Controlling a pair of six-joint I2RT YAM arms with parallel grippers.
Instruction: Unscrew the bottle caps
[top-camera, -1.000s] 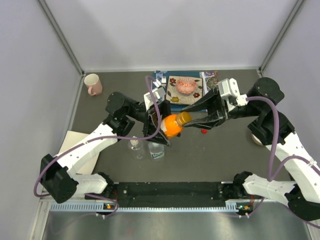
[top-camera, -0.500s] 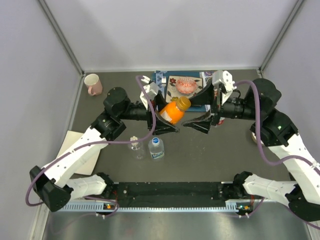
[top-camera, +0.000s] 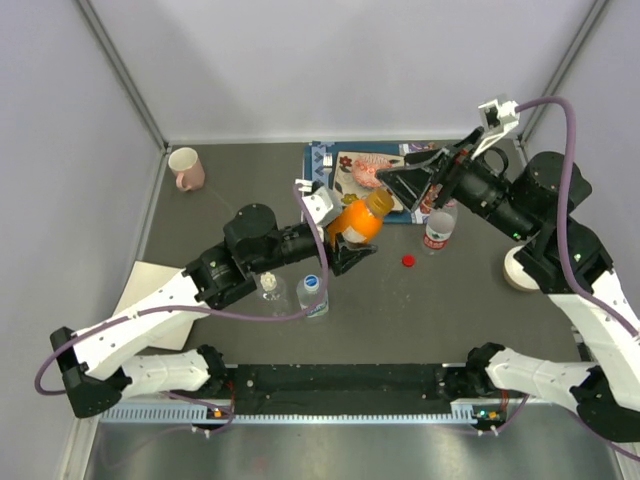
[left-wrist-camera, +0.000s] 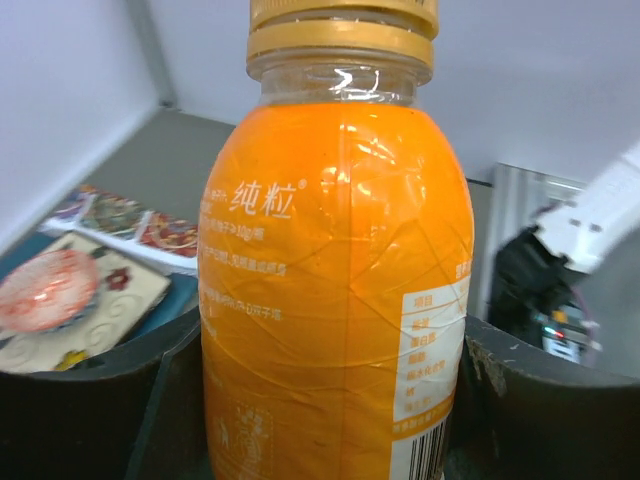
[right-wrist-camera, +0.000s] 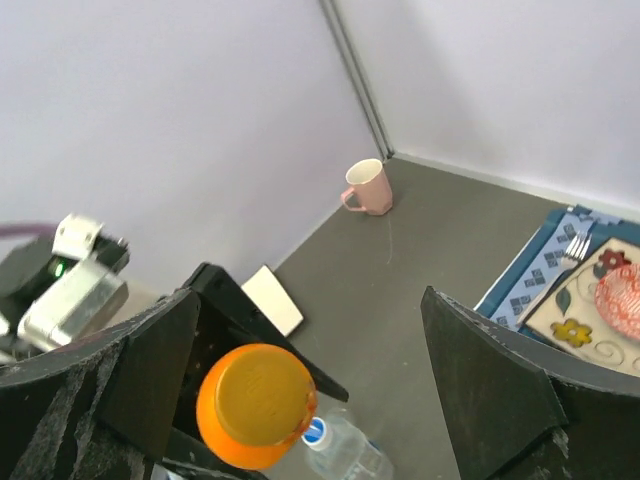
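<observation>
Pink mug (top-camera: 185, 168) is sitting far left by the wall; blue patterned placemat (right-wrist-camera: 525, 280) is lying far middle, carrying a cream floral plate (right-wrist-camera: 580, 320), pink bowl (top-camera: 368, 170) and fork (right-wrist-camera: 577, 247); white card (top-camera: 150, 285) is lying near left; some white round thing (top-camera: 520, 270) is sitting far right.
</observation>
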